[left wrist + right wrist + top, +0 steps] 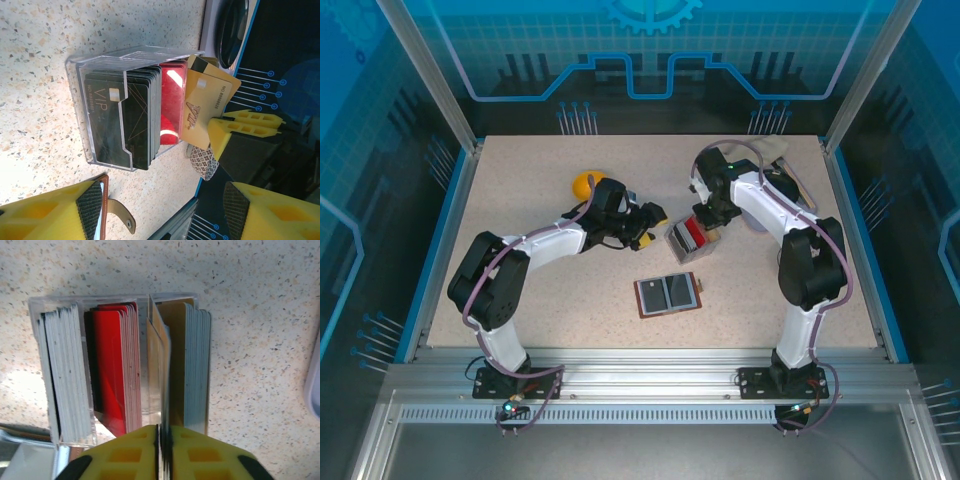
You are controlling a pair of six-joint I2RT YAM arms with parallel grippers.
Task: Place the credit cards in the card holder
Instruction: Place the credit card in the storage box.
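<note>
The credit cards stand on edge in a clear tray (688, 240): black ones (122, 120), red ones (112, 365) and gold ones. My right gripper (164, 429) hangs over the tray, shut on the edge of a gold card (159, 365). That card (205, 110) leans out of the tray beside the right gripper's yellow fingers (240, 125). The card holder (668, 294) lies open and flat in front of the tray, its brown edge and snap tab (120, 215) showing. My left gripper (160, 210) stands open just left of the tray, holding nothing.
A yellow object (585, 185) lies behind the left arm. A pale tray (770, 190) with a dark object sits at the back right, behind the right arm. A small patterned roll (204, 162) rests near the table's right edge.
</note>
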